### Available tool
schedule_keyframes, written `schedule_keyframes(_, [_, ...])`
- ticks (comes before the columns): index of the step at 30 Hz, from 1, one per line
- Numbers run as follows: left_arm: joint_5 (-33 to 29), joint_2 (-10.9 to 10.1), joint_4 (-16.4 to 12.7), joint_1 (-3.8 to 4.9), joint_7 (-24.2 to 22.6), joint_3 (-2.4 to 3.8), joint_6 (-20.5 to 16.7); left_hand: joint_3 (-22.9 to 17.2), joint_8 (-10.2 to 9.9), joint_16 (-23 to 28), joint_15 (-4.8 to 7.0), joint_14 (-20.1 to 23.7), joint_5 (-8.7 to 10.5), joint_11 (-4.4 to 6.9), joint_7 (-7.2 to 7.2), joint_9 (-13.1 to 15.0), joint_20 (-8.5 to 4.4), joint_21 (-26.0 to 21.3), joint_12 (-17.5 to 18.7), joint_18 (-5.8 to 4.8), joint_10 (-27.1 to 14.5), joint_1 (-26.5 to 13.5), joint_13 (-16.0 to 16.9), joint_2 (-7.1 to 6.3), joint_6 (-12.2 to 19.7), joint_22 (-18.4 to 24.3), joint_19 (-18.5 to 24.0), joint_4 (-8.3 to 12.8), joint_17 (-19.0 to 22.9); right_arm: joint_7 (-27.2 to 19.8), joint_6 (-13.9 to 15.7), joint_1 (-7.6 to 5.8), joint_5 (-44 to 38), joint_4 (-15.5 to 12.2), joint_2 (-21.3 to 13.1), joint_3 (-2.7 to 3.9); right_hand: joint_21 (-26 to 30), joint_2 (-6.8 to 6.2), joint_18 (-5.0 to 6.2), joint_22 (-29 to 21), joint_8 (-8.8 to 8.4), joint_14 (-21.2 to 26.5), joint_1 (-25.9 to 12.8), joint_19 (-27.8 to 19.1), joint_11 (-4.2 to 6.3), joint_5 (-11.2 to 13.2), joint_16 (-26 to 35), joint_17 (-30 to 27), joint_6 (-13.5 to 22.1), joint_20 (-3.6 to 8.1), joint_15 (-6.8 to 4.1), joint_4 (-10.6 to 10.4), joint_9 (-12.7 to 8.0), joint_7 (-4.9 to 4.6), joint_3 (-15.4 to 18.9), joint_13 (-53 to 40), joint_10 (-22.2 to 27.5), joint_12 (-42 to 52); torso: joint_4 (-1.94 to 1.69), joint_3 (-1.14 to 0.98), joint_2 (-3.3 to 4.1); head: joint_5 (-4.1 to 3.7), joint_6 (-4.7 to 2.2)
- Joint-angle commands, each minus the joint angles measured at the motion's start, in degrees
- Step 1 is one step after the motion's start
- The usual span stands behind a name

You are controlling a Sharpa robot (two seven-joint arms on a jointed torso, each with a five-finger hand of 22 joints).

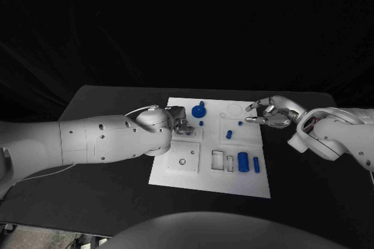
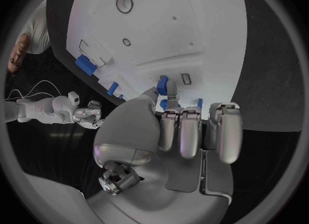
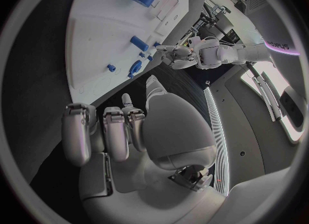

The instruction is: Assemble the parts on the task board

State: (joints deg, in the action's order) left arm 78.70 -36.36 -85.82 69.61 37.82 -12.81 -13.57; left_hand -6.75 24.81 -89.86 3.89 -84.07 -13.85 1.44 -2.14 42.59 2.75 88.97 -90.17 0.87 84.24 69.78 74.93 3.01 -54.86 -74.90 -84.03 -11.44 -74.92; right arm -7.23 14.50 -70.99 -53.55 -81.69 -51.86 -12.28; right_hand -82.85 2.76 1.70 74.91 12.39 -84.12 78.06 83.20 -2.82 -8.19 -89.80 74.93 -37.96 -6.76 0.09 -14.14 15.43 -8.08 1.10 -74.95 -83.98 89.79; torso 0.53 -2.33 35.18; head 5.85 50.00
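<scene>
The left hand (image 1: 181,125), shiny and silver, sits at the left edge of the white task board (image 1: 210,184). Its wrist view shows a small blue part (image 2: 162,85) pinched at its fingertips. The right hand (image 1: 270,114) hangs over the board's far right corner, fingers curled, holding nothing. A round blue knob (image 1: 199,110) stands near the far edge. A fat blue cylinder (image 1: 243,161) lies by the right edge.

Blue parts (image 1: 243,161) are lying on a white board (image 1: 206,181), itself sitting on a black counter (image 1: 101,184); silver fingers (image 1: 255,119) are showing.
</scene>
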Motion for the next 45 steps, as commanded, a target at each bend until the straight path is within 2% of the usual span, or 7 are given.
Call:
schedule_keyframes(1, [-0.67,0.17,-0.03,-0.09,-0.50,-0.03,1.54,0.01,0.16,-0.14,0.51,-5.93,0.26,0.30,0.07,0.02,-0.56,-0.10,0.17,-0.37,5.76,-0.34,15.07,-0.19,-0.37,-13.63,-4.56,-0.38,-15.08,-0.33,-0.21,0.05,-0.07,0.02,0.04,-0.01,0.25,0.17,0.58,12.07,-0.21,-5.88,0.52,-0.41,-0.42,-0.31,-0.20,15.07,0.42,-0.12,0.33,0.36,-0.06,0.16,-0.11,-15.05,-6.02,0.21,-0.02,0.00,-0.01,0.01,0.00])
schedule_keyframes(29, [-1.11,0.90,0.82,-0.25,-0.62,-0.03,1.91,-0.11,-0.45,-0.14,0.49,-5.93,0.61,0.19,-0.17,0.17,-0.59,-0.18,0.17,-0.35,5.76,-0.24,15.07,-0.66,0.51,-13.57,-4.50,-0.96,-15.08,-0.42,-0.30,0.11,0.17,0.19,0.15,-0.01,0.31,0.19,0.60,12.05,-0.26,-5.88,0.51,-0.46,-0.43,-0.29,-0.20,15.07,0.51,-0.11,0.34,0.39,-0.13,0.12,-0.04,-15.05,-6.02,0.21,-0.02,-0.02,-0.05,0.18,0.00])
schedule_keyframes(33, [-1.11,0.87,0.86,-0.25,-0.62,-0.03,1.97,0.14,-0.96,-0.14,0.29,-5.93,1.96,-0.10,-0.53,0.29,-0.46,-0.22,0.17,-0.35,5.76,-0.74,15.07,-0.91,1.33,-13.55,-4.49,-1.88,-15.08,-0.45,-0.32,0.12,0.17,0.22,0.20,-0.01,0.37,0.21,0.62,12.03,-0.28,-5.88,0.41,-0.52,-0.45,-0.22,-0.20,15.07,0.54,-0.11,0.34,0.35,-0.17,0.11,0.04,-15.05,-6.02,0.21,0.00,0.01,-0.03,0.14,0.00])
schedule_keyframes(40, [-1.11,0.79,0.75,-0.27,-0.67,-0.03,1.73,0.35,-0.94,-0.14,0.20,-5.93,2.34,-0.21,-0.67,0.52,-0.39,-0.21,0.17,-0.36,5.76,-0.95,15.07,-1.17,1.56,-13.57,-4.51,-2.21,-15.08,-0.49,-0.30,0.15,0.17,0.28,0.19,-0.01,0.37,0.21,0.62,12.03,-0.28,-5.88,0.41,-0.52,-0.45,-0.22,-0.20,15.07,0.54,-0.11,0.34,0.35,-0.17,0.11,0.04,-15.05,-6.02,0.21,0.00,0.02,-0.03,0.14,0.00])
schedule_keyframes(45, [-1.11,0.75,0.66,-0.29,-0.71,-0.03,1.78,1.47,-0.85,-0.14,-0.10,-5.93,4.72,-0.54,-1.02,1.15,-0.12,-0.20,0.17,-0.37,5.76,-2.72,15.07,-1.61,2.03,-13.62,-4.57,-4.29,-15.08,-0.54,-0.32,0.17,0.17,0.30,0.22,-0.01,0.37,0.21,0.62,12.03,-0.28,-5.88,0.41,-0.52,-0.45,-0.22,-0.20,15.07,0.54,-0.11,0.34,0.35,-0.17,0.11,0.04,-15.05,-6.02,0.21,-0.02,0.00,-0.02,0.09,0.00])
